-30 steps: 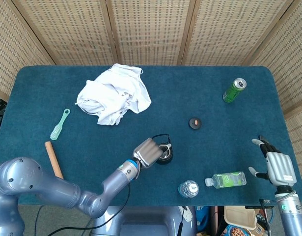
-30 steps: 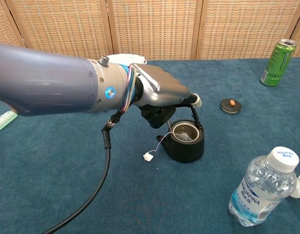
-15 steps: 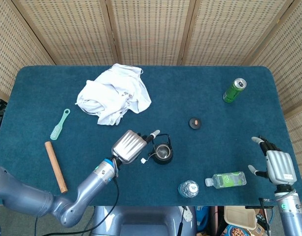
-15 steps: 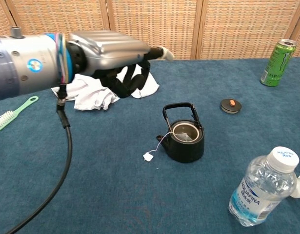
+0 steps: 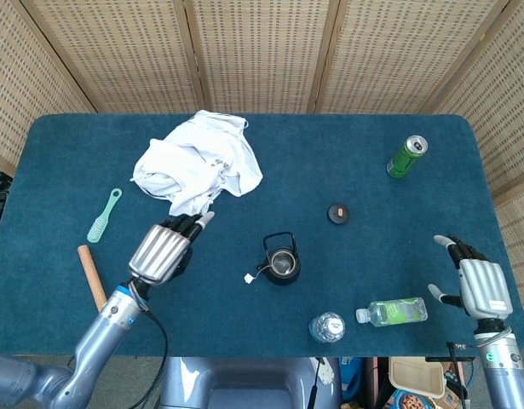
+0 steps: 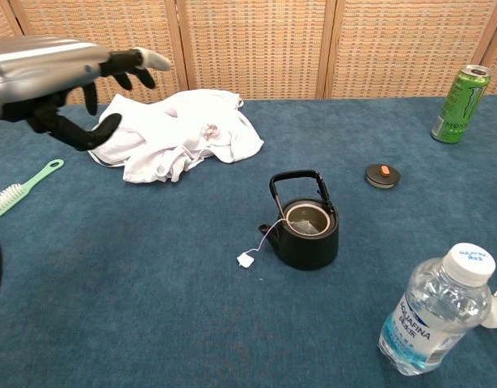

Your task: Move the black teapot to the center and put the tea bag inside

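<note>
The black teapot (image 5: 281,265) (image 6: 307,233) stands lidless near the middle of the blue table, handle upright. The tea bag (image 6: 305,224) lies inside it, and its string runs over the rim to a white tag (image 5: 247,278) (image 6: 246,259) on the table. My left hand (image 5: 164,248) (image 6: 66,77) hovers well to the left of the teapot, fingers apart and holding nothing. My right hand (image 5: 478,285) is at the table's right front edge, fingers spread and empty. The teapot's round lid (image 5: 338,213) (image 6: 382,175) lies apart, to the right and behind it.
A crumpled white cloth (image 5: 198,165) (image 6: 179,137) lies at the back left. A green brush (image 5: 103,217) and wooden stick (image 5: 95,276) sit at left. A green can (image 5: 406,157) stands at the back right. One water bottle (image 5: 326,327) (image 6: 430,322) stands and another (image 5: 395,311) lies at the front.
My left hand has opened and drawn back to the left, away from the pot. The teapot and tea bag stay put. The right hand barely moved.
</note>
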`<state>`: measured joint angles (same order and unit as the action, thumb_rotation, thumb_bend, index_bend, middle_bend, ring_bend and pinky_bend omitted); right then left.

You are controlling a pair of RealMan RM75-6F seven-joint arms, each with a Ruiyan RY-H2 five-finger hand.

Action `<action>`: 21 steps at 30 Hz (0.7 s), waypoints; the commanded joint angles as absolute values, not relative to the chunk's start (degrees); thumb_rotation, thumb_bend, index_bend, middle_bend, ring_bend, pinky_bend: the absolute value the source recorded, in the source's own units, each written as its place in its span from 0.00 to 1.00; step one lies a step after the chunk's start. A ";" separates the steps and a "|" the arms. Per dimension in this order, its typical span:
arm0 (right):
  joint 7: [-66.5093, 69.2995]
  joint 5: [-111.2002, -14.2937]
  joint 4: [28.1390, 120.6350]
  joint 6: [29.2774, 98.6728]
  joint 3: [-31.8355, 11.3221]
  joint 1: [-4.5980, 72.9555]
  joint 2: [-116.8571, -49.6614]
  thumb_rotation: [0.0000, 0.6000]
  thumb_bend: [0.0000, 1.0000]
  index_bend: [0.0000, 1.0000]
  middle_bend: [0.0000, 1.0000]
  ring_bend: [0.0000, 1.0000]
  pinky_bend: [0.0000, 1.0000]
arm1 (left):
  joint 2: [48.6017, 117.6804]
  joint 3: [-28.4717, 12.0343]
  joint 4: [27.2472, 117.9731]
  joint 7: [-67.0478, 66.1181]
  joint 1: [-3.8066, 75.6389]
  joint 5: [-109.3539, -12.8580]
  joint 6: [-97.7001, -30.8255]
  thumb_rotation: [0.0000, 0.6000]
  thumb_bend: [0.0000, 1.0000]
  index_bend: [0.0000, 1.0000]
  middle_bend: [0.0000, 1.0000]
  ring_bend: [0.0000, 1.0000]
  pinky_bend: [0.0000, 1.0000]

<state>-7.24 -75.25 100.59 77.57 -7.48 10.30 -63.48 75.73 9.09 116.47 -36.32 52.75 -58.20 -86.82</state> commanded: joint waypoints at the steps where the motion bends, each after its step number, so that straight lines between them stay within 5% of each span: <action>1: -7.41 -75.22 100.77 77.63 -7.46 10.30 -63.60 1.00 0.33 0.24 0.27 0.26 0.37 | 73.53 13.40 113.07 -28.63 42.53 -66.24 -95.37 1.00 0.62 0.00 0.07 0.08 0.21; 9: -7.36 -75.40 100.67 78.72 -7.76 10.13 -64.43 1.00 0.33 0.24 0.24 0.20 0.30 | 72.47 13.93 105.72 -22.11 31.24 -74.24 -102.81 1.00 0.53 0.00 0.01 0.02 0.08; 21: -10.15 -77.25 102.10 81.29 -7.31 9.48 -65.42 1.00 0.33 0.24 0.24 0.20 0.30 | 68.60 14.47 102.32 -15.70 20.05 -77.26 -105.39 1.00 0.54 0.00 0.01 0.02 0.07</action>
